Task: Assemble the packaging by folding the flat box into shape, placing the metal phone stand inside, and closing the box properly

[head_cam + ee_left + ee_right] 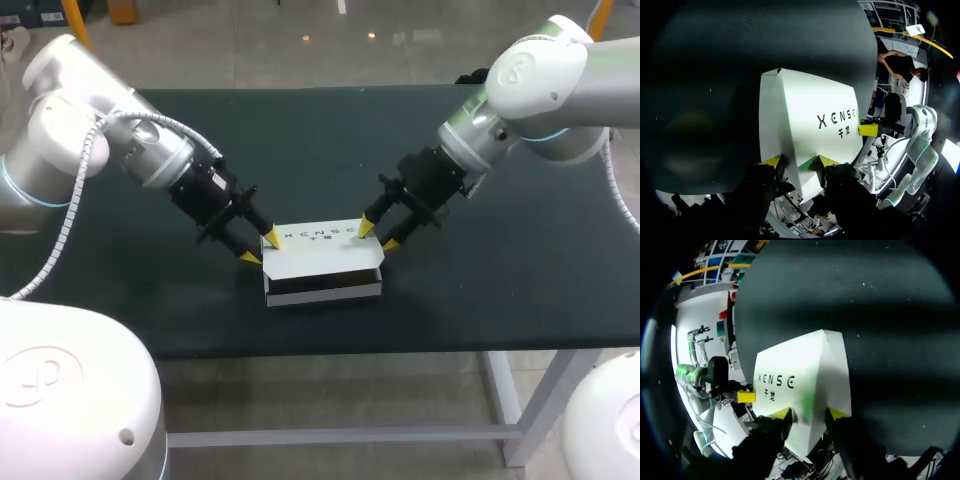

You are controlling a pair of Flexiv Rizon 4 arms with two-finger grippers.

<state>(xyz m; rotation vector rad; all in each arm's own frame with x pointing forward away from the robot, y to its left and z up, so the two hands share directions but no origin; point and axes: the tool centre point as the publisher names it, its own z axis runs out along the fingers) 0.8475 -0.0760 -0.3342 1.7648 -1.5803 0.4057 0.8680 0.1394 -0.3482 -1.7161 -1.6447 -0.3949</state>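
White box [322,262] sits mid-counter [500,280], printed face up, with the left claw [259,248] open, fingers spread against its left end, and the right claw [377,236] open, fingers spread against its right end.

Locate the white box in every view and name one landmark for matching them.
Head view: white box on the table, near its middle, between left pincer and right pincer.
Left wrist view: white box just ahead of the left pincer.
Right wrist view: white box just ahead of the right pincer.
Shared landmark: black lettering on the box's top face, visible in all three.
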